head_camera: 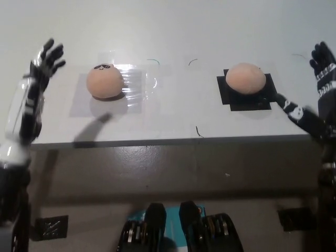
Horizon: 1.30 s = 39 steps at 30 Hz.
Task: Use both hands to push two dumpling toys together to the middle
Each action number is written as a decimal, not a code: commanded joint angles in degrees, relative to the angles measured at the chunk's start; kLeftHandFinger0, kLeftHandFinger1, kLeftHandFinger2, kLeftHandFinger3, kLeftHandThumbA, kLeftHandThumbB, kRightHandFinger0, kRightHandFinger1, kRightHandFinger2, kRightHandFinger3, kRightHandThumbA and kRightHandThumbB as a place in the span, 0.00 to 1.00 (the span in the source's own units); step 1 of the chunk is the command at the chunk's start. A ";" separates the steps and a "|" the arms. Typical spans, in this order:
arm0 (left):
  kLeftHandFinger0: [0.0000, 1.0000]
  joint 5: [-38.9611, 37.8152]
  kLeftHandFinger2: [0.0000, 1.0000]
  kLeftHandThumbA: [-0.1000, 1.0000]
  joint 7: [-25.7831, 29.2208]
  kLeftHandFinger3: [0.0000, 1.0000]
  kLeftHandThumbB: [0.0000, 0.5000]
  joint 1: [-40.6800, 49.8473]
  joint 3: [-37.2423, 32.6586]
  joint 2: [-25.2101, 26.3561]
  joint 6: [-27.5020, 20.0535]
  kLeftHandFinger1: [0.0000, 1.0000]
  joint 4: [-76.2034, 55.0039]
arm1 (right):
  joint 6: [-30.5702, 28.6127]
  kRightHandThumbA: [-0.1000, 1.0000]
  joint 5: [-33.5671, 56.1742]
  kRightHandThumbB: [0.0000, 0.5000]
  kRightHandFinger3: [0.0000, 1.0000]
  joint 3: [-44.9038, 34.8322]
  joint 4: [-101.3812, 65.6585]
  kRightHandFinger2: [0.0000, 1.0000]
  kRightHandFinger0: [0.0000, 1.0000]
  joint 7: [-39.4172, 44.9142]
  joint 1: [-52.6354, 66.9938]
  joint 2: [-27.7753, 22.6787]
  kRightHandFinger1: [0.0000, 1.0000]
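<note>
**Both hands wide, dumplings not yet touched**

Head view: two dumplings well apart on a white table [173, 113]. Left dumpling [105, 81] at ten o'clock, on clear tape [137, 83], drawn face up top. Right dumpling [245, 77] at two o'clock, on a black patch [264, 93]. White left hand [46, 62] at nine o'clock, outside its dumpling, fingers spread, holding nothing. Black right hand [323, 63] at three o'clock, likewise open and empty, clear of its dumpling.

Probably soft, light, rounded toys; likely to roll or tip. Best pushed low on the outer flanks, inward toward twelve o'clock centre.
</note>
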 commanded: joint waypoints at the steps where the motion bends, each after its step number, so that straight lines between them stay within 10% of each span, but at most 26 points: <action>1: 1.00 -2.09 1.00 1.00 1.13 1.00 0.73 -6.20 1.44 0.59 2.30 1.00 5.24 | 1.32 1.00 5.23 0.46 1.00 -2.20 4.76 1.00 1.00 -0.75 -5.49 -0.51 1.00; 23: 1.00 0.30 1.00 1.00 1.25 1.00 0.60 -20.94 -1.13 -2.01 0.25 1.00 31.17 | -3.55 1.00 11.30 0.32 1.00 -6.94 38.92 1.00 1.00 0.59 -22.43 -0.99 1.00; 27: 1.00 0.55 1.00 1.00 0.72 1.00 0.75 -22.11 -1.26 -0.83 -0.29 1.00 34.09 | -4.08 1.00 11.30 0.35 1.00 -6.67 40.42 1.00 1.00 0.65 -23.24 -0.92 1.00; 39: 1.00 7.18 1.00 1.00 3.79 1.00 0.73 -30.25 -4.46 5.80 -6.47 1.00 50.59 | -4.72 1.00 11.19 0.35 1.00 -6.16 39.87 1.00 1.00 0.18 -22.13 -0.43 1.00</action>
